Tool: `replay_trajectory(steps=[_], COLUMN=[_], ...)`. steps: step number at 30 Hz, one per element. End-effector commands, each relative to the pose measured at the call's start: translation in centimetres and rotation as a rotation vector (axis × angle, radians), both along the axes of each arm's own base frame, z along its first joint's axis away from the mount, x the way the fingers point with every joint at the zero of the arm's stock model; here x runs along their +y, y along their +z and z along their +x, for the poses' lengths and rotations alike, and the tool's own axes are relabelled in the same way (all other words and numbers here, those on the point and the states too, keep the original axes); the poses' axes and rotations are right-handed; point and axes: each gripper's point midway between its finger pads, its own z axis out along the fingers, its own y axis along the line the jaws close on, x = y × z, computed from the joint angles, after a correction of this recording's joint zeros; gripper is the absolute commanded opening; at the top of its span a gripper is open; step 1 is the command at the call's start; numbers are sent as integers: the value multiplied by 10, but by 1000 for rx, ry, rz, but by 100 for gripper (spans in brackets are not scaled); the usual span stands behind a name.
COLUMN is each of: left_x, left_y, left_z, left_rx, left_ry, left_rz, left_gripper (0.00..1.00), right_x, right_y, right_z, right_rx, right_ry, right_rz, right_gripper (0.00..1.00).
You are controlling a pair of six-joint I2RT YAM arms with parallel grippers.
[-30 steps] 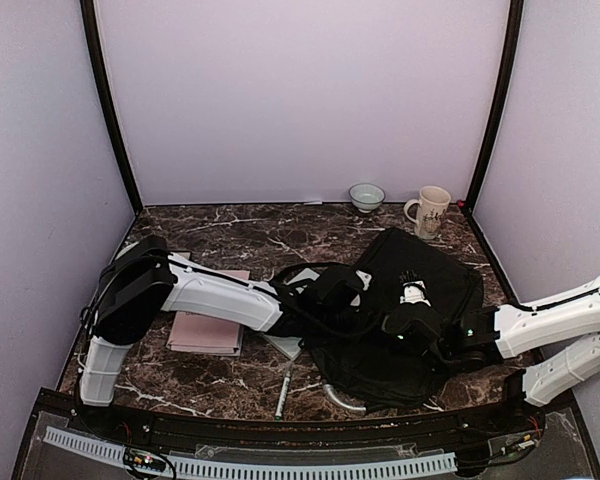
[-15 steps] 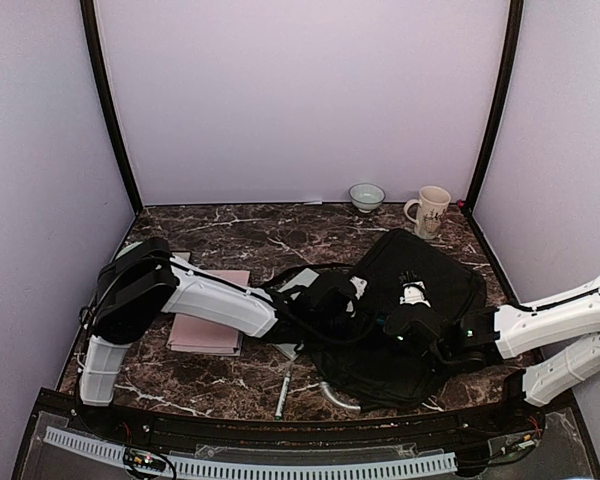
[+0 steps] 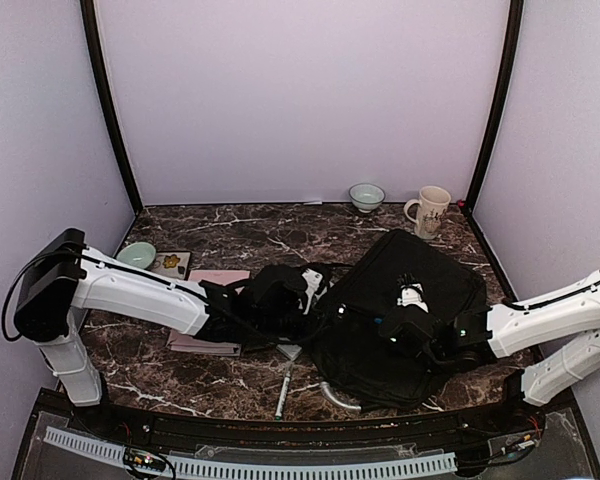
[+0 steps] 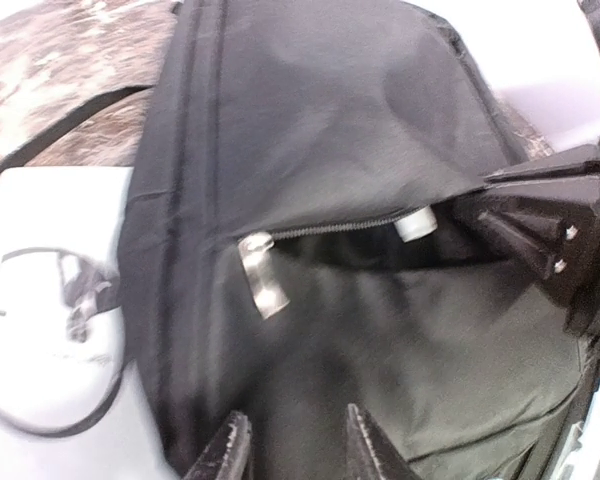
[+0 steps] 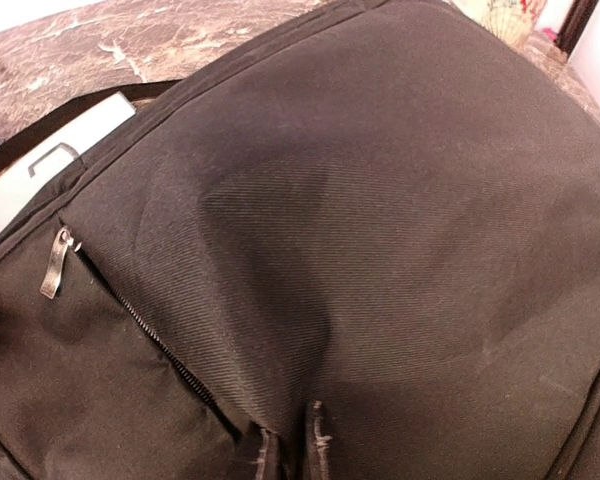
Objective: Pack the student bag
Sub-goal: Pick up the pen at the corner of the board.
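Table (image 3: 230,235): dark marbled top; its near edge lies behind the black rail
Student bag (image 3: 435,265): lies flat right of centre, one corner pointing to the far wall; its middle and near part are covered by the right arm, and its left edge merges with the left arm's black wrist from above
Left arm (image 3: 130,290): stretched low from its base at the left, rightward over the table to the bag's left edge
Right arm (image 3: 550,320): comes in from the right edge, forearm lying low over the bag, wrist pointing left
Pink book (image 3: 195,342): flat under the left forearm, mostly hidden
White book (image 4: 50,300): beside the bag's left edge, part of it tucked under the fabric, blurred
Left gripper (image 4: 295,450): only the two tips show, cut off at the bottom; jaws a little apart with nothing between them, aimed at the unzipped slot
Right gripper (image 5: 290,450): tips almost together, nipping a thin fold of bag fabric at the slot's upper flap
Zip pull (image 4: 263,275): metal, hanging at the left end of the slot; the inside is too dark to read
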Motion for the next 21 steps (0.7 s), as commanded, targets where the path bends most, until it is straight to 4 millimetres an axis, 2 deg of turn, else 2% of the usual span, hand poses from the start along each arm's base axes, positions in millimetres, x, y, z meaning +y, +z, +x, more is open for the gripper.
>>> replay_trajectory(steps=[1,6,12,15,21], left_x=[37,59,81,78,52], left_y=[2,-2,-3,1,13], left_z=[-1,1,15,20,29], left_rx=[-52,-96,-190,-212,-181], left_ry=[52,87,150,133,41], left_rz=[100,146,229,222,126], left_gripper=[39,53,70,77,77], right_x=[13,31,63,61,44], right_y=[1,3,32,40,46], right_z=[-4,-15,-28,-27,-20], right_rx=[33,76,73,56,15], right_ry=[45,150,300,292,214], right_rz=[39,121,294,311,303], right_gripper=[15,24,38,41,44])
